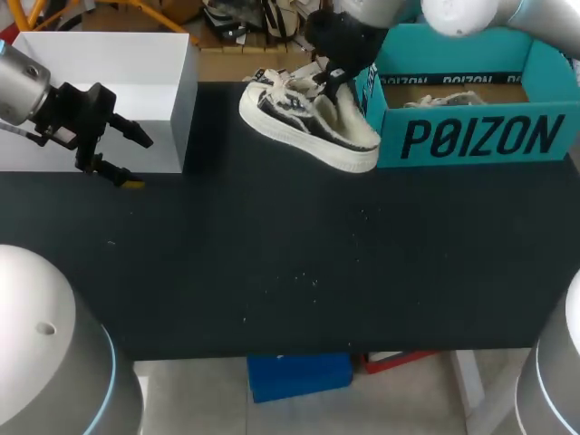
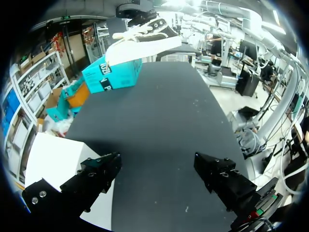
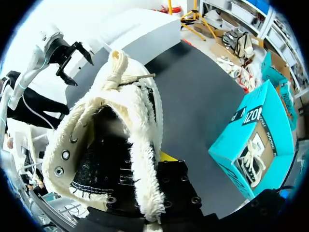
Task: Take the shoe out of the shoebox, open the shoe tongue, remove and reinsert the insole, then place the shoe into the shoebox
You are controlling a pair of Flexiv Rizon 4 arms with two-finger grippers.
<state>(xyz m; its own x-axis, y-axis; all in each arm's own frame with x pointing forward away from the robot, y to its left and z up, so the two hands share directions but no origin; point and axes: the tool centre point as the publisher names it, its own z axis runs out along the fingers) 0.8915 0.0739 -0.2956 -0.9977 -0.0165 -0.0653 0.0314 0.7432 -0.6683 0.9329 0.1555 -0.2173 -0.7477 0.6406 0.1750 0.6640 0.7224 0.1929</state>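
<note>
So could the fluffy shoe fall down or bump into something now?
Maybe. The right gripper pinches the cream and black fuzzy sneaker only by its rim, so it might slip. The sneaker hangs close to the teal cardboard shoebox and could knock its wall. The open left gripper is far off, too far to catch it.

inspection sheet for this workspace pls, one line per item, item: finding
surface: black table, dotted with pale specks
job's things: shoe held tilted beside the teal shoebox at the far right; a second shoe lies inside the box
clutter: white box at the far left
grippers: left gripper by the white box, jaws open and empty; right gripper jaws shut on the shoe
cables: nothing seen on the table
surroundings: nobody reaches over the table
</note>
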